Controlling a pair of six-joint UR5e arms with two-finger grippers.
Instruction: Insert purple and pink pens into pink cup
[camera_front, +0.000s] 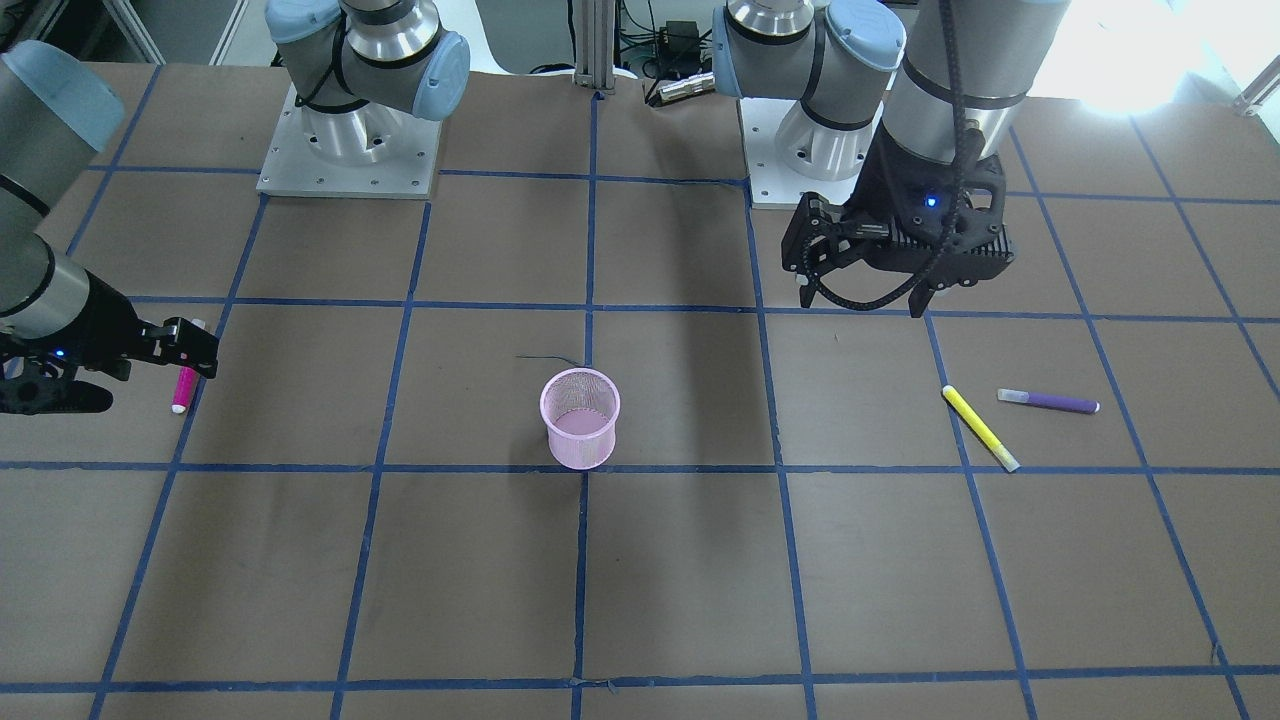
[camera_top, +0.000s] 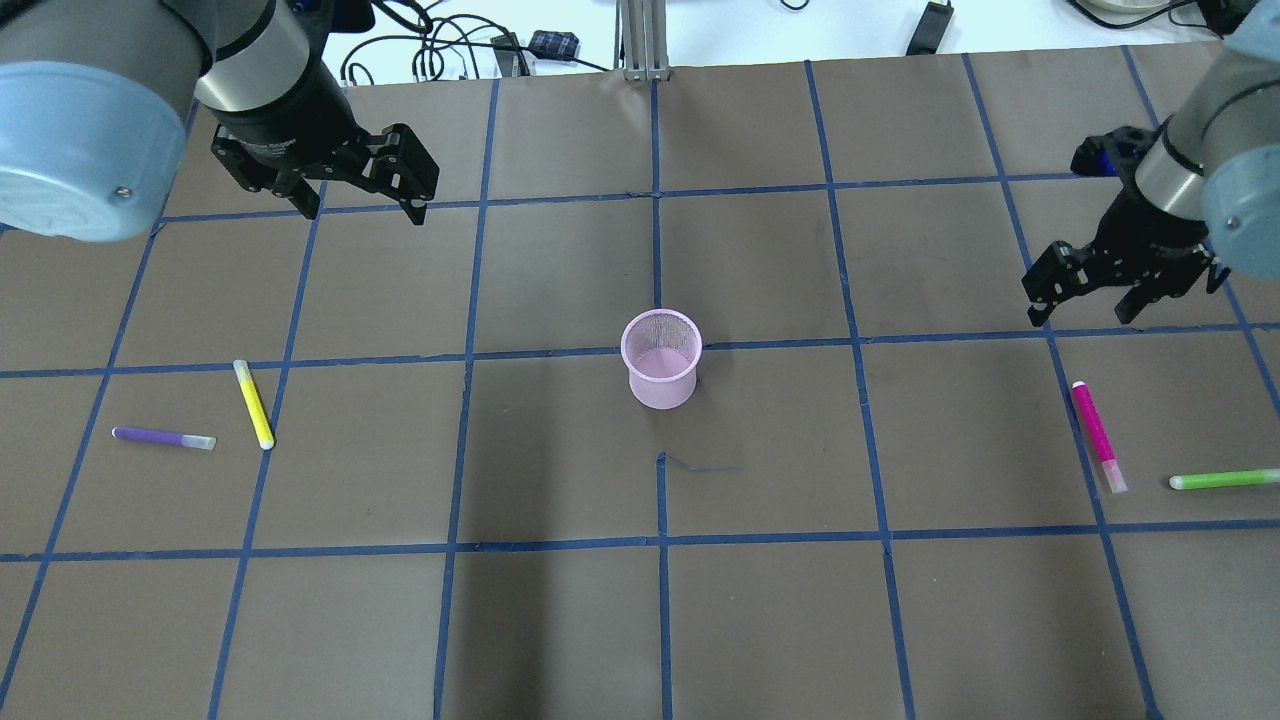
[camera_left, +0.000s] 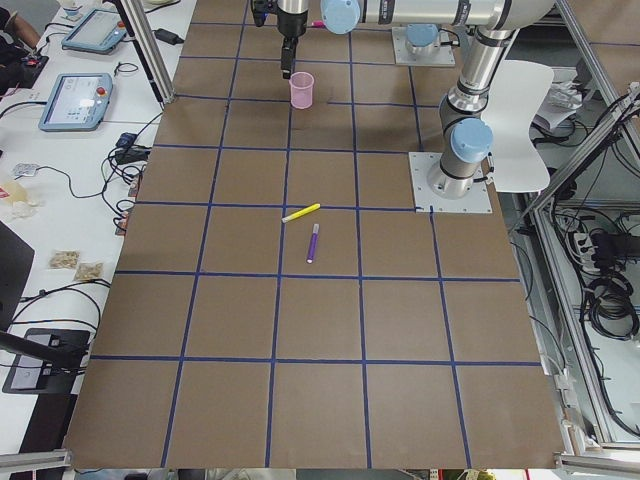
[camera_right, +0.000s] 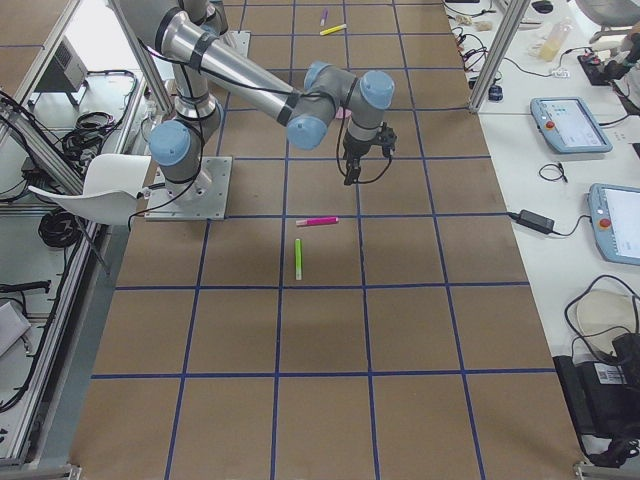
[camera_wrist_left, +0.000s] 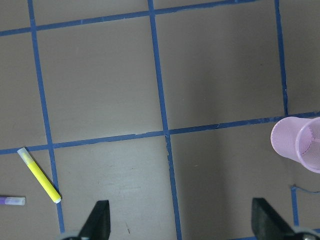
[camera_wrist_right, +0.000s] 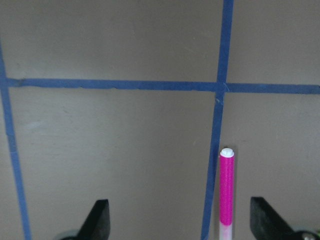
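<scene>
STEP: likely pink-pen pickup | RIGHT: right gripper (camera_top: 1085, 312) hovers over the pink pen (camera_top: 1098, 436), jaws apart, empty; the pen lies flat, well right of the pink cup (camera_top: 660, 358) | ADVICE: centre barrel between jaws, descend, pinch mid-barrel | LEFT: left gripper (camera_top: 365, 212) jaws apart, empty; purple pen (camera_top: 163, 437) well left of the pink cup | TEXT: none legible

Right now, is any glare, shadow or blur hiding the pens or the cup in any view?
Exterior front-facing: white glare blows out the top right corner, well clear of the purple pen. Overhead exterior: only soft shadows, and the pink cup is evenly lit. Right wrist: the pink pen is sharp, with no blur.
</scene>
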